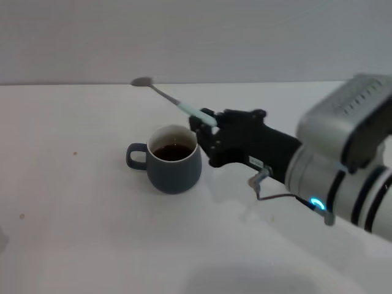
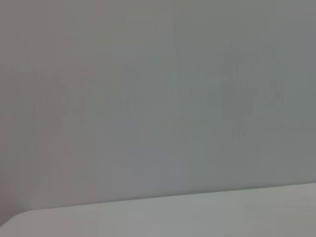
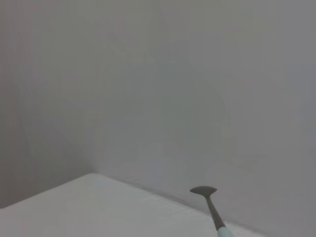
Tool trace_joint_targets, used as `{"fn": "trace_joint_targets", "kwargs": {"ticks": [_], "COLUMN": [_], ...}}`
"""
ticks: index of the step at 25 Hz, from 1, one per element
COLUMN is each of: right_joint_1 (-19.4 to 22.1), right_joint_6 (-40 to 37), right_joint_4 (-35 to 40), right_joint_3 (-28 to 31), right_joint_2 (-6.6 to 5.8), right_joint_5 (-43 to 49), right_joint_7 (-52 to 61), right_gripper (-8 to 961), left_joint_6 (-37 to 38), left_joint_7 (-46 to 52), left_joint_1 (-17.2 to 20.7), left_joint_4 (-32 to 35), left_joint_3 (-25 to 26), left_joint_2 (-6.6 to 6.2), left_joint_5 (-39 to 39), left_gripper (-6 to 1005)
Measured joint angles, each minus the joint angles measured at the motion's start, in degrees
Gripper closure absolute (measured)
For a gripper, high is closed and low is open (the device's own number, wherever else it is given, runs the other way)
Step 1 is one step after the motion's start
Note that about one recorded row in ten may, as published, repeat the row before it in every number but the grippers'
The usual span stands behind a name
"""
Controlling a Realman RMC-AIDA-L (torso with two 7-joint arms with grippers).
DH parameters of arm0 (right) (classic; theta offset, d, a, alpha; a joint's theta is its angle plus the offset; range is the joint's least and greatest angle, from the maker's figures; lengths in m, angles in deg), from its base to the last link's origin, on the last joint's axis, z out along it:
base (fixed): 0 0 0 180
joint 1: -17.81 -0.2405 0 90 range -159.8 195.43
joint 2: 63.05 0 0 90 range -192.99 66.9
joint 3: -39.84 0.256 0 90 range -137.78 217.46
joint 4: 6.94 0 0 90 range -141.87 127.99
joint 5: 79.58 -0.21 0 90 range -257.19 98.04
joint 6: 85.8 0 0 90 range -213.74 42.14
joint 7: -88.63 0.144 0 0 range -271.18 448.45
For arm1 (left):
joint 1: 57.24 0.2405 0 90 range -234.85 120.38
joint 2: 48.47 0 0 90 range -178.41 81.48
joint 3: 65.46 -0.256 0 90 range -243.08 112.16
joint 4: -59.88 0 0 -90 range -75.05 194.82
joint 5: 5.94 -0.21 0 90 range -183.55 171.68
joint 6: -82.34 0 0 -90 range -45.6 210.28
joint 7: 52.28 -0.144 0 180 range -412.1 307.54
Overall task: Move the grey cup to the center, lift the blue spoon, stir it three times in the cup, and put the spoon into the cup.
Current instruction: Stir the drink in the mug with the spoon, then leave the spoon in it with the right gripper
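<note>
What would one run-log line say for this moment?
right hand: holding blue spoon raised, beside grey cup | spoon: outside cup | left hand: unseen

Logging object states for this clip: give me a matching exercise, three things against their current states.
Things:
1. grey cup
2. blue spoon
3. right gripper

States:
A. held in the air, its bowl pointing away from the robot
B. shut on a pale handle, beside the cup's rim
C. standing upright on the table, dark liquid inside

Pairs: 1-C, 2-A, 3-B

Head view looks down on table point(image 1: 73, 233) — wrist views face wall point(image 2: 158, 98), sharing table edge.
</note>
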Motion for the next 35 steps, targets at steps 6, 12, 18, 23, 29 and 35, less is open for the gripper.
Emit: {"fn": "trace_joint_targets", "kwargs": {"ticks": [6,12,18,23,29,35], "right_joint_1": [-1.9,-7.8,-11.7,-14.0,-17.9,-21.7], "right_joint_6": [14.9,27.6,39.0,47.4,55.6,61.1], "right_joint_4": [-4.8,-9.4,-16.1,-20.5,-23.3,-23.3], "right_joint_3": [7.8,12.2,14.9,18.6,22.4,24.6], "right_joint_2": [4.24,4.36,4.47,4.48,4.41,4.41], "right_joint_5": [11.0,20.8,28.4,28.8,30.4,33.4], "right_joint_7": [7.0,17.6,24.3,26.6,29.9,32.4], "right_gripper": [795,796,797,795,797,797], "left_joint_6": [0.0,0.1,0.6,1.4,2.6,3.5], "left_joint_7": [0.0,0.0,-0.2,-0.2,-0.2,-0.2], "left_joint_1": [0.0,0.1,0.4,0.6,0.9,1.0], "left_joint_4": [-0.1,0.0,0.2,0.2,0.2,0.2], "left_joint_3": [0.1,0.1,0.2,0.3,0.3,0.3], "left_joint_2": [0.00,-0.02,-0.04,-0.08,-0.10,-0.18], "left_joint_5": [-0.1,0.1,0.2,0.3,0.2,0.2], "left_gripper": [1001,1001,1001,1001,1001,1001]}}
